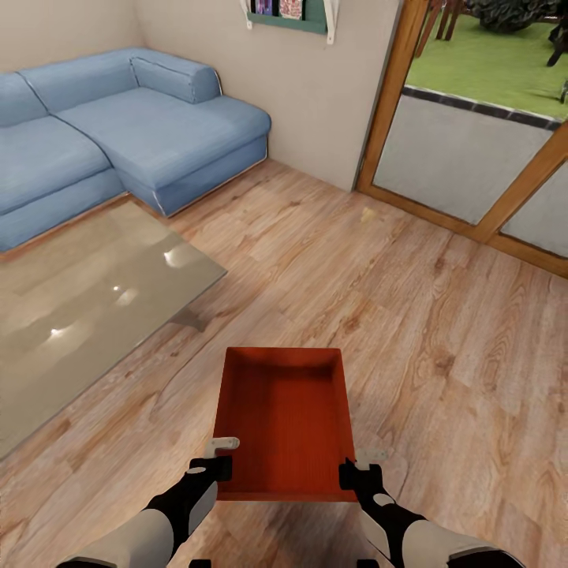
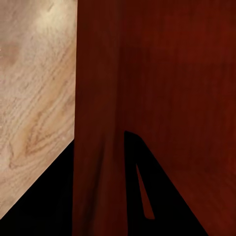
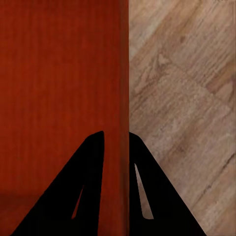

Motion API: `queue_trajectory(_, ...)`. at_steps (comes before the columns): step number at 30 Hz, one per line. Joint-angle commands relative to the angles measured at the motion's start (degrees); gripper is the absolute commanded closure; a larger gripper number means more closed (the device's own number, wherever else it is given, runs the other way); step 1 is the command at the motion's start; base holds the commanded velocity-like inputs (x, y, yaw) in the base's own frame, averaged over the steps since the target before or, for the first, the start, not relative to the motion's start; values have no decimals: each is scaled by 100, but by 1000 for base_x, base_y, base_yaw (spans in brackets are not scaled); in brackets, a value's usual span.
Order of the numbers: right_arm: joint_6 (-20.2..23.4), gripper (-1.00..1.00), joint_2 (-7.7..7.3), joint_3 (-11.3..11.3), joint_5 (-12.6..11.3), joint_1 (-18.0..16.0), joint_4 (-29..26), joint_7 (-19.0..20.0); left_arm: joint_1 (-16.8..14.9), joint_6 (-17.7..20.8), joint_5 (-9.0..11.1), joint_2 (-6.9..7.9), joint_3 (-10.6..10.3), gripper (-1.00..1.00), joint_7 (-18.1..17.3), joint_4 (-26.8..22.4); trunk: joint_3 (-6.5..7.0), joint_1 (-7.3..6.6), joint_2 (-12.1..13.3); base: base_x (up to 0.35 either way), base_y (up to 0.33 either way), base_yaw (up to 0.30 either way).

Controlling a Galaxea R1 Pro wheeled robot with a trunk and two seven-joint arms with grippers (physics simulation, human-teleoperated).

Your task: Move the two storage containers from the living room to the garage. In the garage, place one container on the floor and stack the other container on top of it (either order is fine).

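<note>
One red-orange open-top storage container (image 1: 284, 418) is held in front of me over the living room's wood-plank flooring (image 1: 355, 276). My left gripper (image 1: 219, 467) is shut on its left long wall near the end closest to me. My right gripper (image 1: 351, 472) is shut on the right long wall. In the left wrist view the container's wall (image 2: 98, 98) runs between the dark fingers of the left gripper (image 2: 98, 196). The right wrist view shows the thin wall (image 3: 117, 73) pinched in the right gripper (image 3: 117, 187). The other container and the garage are out of view.
A glass-topped coffee table (image 1: 79, 300) stands close on the left. A blue sectional sofa (image 1: 118, 134) is behind it. Wood-framed glass doors (image 1: 473, 158) stand at the far right, with a cream wall and a shelf (image 1: 292, 16) between. Open flooring lies ahead and to the right.
</note>
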Motion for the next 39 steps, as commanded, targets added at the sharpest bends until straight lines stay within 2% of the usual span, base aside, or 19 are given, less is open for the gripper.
queue_trajectory(1,-30,100,3,47,-97,-2,8,-23,-1,38,-28,6,7,100,80,-17,16,-23,40,0,0,0)
queue_trajectory(39,-32,100,6,47,-97,-2,8,-23,-1,38,-28,10,12,100,81,-26,698,-857,1564,0,0,0)
